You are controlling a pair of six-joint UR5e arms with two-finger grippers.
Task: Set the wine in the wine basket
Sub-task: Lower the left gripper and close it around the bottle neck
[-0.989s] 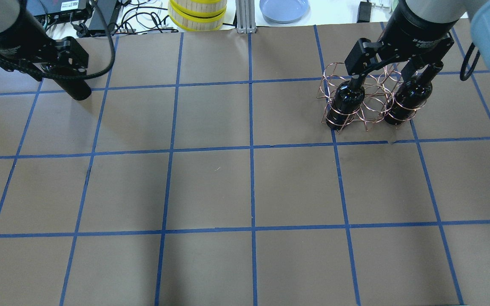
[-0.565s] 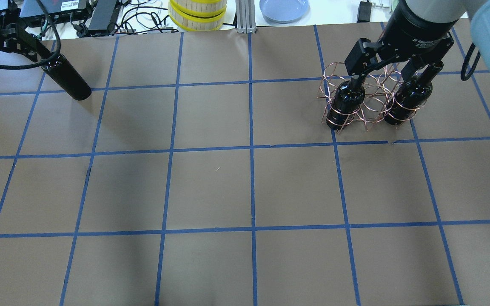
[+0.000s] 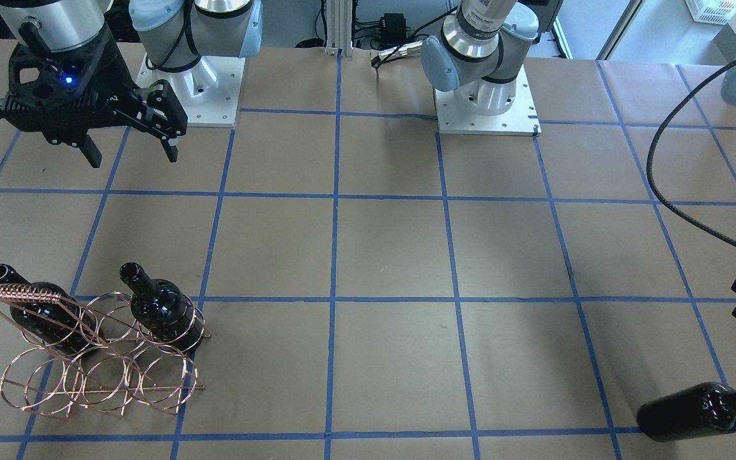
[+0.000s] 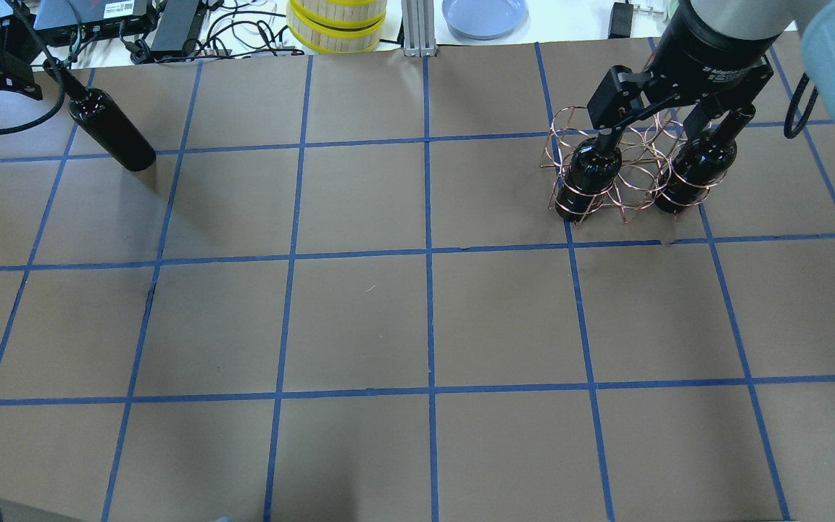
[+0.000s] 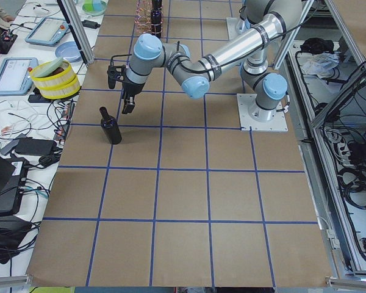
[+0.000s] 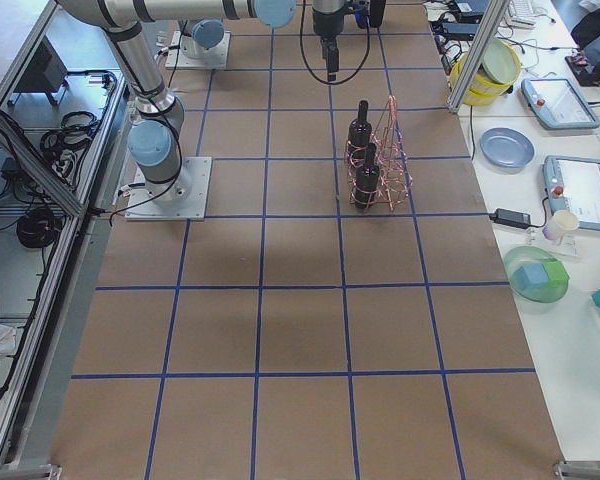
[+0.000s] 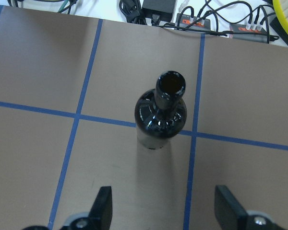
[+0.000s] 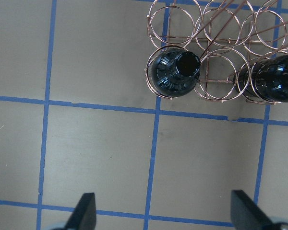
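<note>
At the bottom edge of the left wrist view, the left jaws are seen spread wide with nothing held between them, raised above the surface [image 4: 359, 319]. Just ahead of them the wine bottle [image 7: 161, 117] is stood upright with its open mouth up, its base set on a blue tape line [image 7: 240, 141] of the brown paper; it is touched by neither arm. On the overhead view this bottle is found near the far edge on the robot's left side, well apart from the wine basket [image 4: 631, 185]. Over on the robot's right side, the right jaws are likewise spread wide and empty, raised clear of the basket and its contents. Two further bottles [image 8: 175, 72] are seated upright in the basket, each ringed by wire in an end ring of the row nearer the robot, with one ring between them. A coil-wrapped handle bar [image 3: 20, 294] is carried at the top of the basket. Beyond the far edge, a blue plate [image 4: 484, 14], a yellow-rimmed round stack [image 4: 336, 25] and loose cables [image 4: 243, 29] are seen
</note>
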